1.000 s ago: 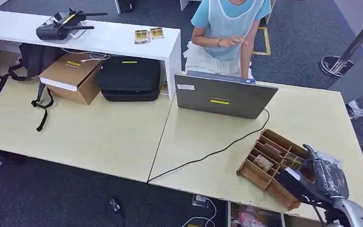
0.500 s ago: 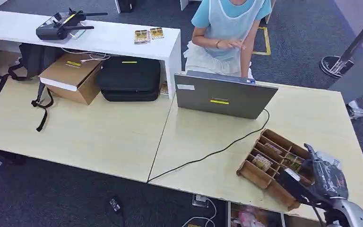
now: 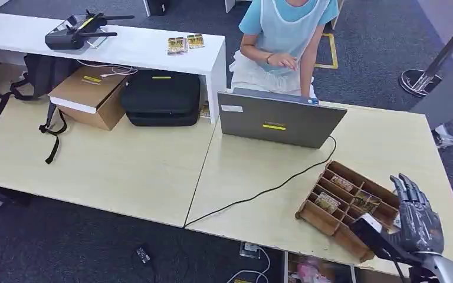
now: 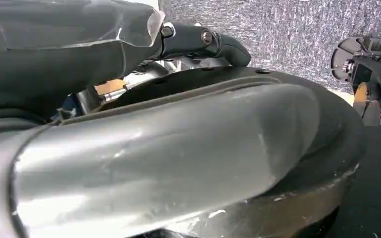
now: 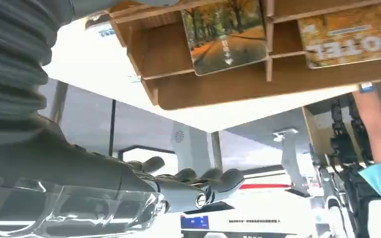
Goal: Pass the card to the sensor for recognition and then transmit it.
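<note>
Spanning the scene, the pale table (image 3: 124,171) carries everything within the robot's reach: a laptop (image 3: 280,119) faces the seated person (image 3: 286,35), likely so they can watch the recognition result, and its cable (image 3: 259,191) trails off the near edge. The wooden divided tray (image 3: 330,227) sits at the right, near the right hand (image 3: 416,215), keeping each card (image 3: 327,202) leaning in its own slot and easy to lift. That hand hovers just beside the tray, fingers straight and spread, holding nothing. The left hand's (image 4: 129,54) state I cannot tell.
</note>
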Controlling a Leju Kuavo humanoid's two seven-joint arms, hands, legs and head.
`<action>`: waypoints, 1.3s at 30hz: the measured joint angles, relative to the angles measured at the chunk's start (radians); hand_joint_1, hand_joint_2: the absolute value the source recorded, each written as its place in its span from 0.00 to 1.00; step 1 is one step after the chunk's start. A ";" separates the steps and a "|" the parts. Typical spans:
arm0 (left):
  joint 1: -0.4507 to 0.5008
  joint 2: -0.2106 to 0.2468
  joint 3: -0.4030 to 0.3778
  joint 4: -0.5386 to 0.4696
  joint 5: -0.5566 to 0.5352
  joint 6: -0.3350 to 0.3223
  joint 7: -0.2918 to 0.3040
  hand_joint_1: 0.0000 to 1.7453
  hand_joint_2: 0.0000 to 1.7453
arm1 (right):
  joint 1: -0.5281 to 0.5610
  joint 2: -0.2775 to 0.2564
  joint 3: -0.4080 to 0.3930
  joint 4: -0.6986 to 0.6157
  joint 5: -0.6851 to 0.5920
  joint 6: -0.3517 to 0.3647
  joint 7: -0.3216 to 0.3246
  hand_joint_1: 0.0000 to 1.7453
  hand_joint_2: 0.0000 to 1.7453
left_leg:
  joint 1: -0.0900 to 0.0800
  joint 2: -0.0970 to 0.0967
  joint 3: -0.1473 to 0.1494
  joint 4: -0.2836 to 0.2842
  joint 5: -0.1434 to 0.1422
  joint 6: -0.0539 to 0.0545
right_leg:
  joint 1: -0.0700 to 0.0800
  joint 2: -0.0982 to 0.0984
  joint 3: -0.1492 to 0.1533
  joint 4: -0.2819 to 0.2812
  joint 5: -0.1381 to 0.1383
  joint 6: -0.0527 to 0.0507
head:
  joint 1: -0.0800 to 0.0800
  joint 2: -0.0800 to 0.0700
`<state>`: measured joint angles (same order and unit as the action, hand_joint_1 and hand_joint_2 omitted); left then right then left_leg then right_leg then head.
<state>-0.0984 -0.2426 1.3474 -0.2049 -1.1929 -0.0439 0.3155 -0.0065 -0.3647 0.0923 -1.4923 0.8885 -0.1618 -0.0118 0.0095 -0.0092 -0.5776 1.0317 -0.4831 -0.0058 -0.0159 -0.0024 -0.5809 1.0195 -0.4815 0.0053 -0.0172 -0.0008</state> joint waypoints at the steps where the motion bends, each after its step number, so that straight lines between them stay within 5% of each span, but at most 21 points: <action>1: 0.000 0.000 0.001 0.000 0.003 0.000 0.000 0.00 0.00 | -0.001 0.003 0.000 0.000 0.002 -0.005 -0.005 0.00 1.00 | 0.000 0.000 0.000 0.000 0.000 0.000 | 0.000 0.000 0.000 0.000 0.000 0.000 | 0.000 0.000; 21: -0.009 -0.005 0.044 0.000 0.046 0.018 0.000 0.00 0.00 | -0.094 0.055 0.003 0.045 -0.067 -0.074 -0.090 0.00 1.00 | 0.000 0.000 0.000 0.000 0.000 0.000 | 0.000 -0.001 0.000 0.000 0.000 0.000 | 0.000 0.000; 31: -0.010 -0.005 0.063 0.000 0.058 0.021 0.000 0.00 0.00 | -0.090 0.055 -0.042 -0.014 -0.345 0.031 -0.150 0.00 1.00 | 0.000 0.000 0.000 0.000 0.000 0.000 | 0.000 0.000 -0.001 0.000 0.000 0.000 | 0.000 0.000; 39: -0.013 -0.005 0.093 0.000 0.098 0.043 0.000 0.00 0.00 | -0.059 0.008 -0.098 -0.079 -0.573 0.221 -0.152 0.00 1.00 | 0.000 0.000 0.000 0.000 0.000 0.000 | 0.000 -0.001 -0.001 0.000 0.000 0.000 | 0.000 0.000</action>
<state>-0.1110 -0.2476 1.4408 -0.2049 -1.0952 -0.0012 0.3151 -0.0650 -0.3566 -0.0060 -1.5712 0.3151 0.0595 -0.1637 0.0094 -0.0096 -0.5780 1.0319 -0.4831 -0.0056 -0.0161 -0.0032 -0.5814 1.0193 -0.4816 0.0053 -0.0168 -0.0008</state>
